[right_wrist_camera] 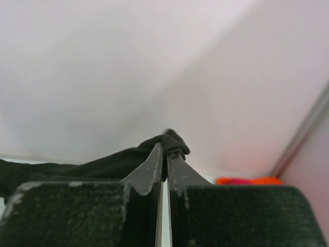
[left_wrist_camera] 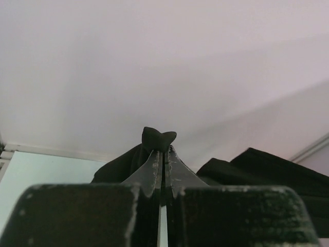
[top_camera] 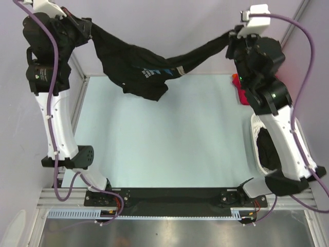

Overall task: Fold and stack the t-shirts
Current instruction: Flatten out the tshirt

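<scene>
Step in hand looks like spreading the black t-shirt (top_camera: 136,69) before laying it on the bench (top_camera: 164,144). To do it well: pull the two claws apart evenly until the middle sag goes, then hold both at one height. Bring it down over the bench and let the hanging hem land first. Gentle tension only; both grips are small pinches and could slip.

Pose, near to far: bases at the near rail, white basket (top_camera: 256,135) beside the right one. Both arms reach up and out toward the far corners. Left claw (left_wrist_camera: 163,150) is clamped on a nub of black cloth, right claw (right_wrist_camera: 164,152) on another edge. Shirt hangs in the air between them, bunched mid-span. Red and orange shirts (top_camera: 238,91) lie far right, near the right arm.
</scene>
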`<state>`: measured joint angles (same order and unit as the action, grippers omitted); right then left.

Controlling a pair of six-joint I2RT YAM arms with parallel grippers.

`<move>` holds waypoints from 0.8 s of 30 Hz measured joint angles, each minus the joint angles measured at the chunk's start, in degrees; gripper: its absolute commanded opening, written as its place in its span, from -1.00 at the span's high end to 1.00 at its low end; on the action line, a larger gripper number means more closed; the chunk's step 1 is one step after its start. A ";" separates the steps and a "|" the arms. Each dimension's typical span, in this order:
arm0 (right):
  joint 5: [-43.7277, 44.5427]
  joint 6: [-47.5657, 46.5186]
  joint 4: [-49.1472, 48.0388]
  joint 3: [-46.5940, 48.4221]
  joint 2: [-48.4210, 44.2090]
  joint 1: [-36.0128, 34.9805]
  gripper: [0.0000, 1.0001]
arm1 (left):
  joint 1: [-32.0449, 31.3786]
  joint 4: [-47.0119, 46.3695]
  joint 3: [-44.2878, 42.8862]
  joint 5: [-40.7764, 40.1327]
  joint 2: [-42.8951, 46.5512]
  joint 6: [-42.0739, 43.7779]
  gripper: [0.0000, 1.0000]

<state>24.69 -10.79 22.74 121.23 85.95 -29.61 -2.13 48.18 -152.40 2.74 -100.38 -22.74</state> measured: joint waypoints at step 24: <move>13.20 7.96 10.49 -28.30 -23.12 -0.98 1.00 | -14.32 6.86 29.35 -14.78 17.68 3.39 1.00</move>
<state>37.89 -2.83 33.23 92.92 62.83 -30.59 -16.45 55.05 -123.04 -12.03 -82.70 -19.35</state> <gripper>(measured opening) 0.054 0.009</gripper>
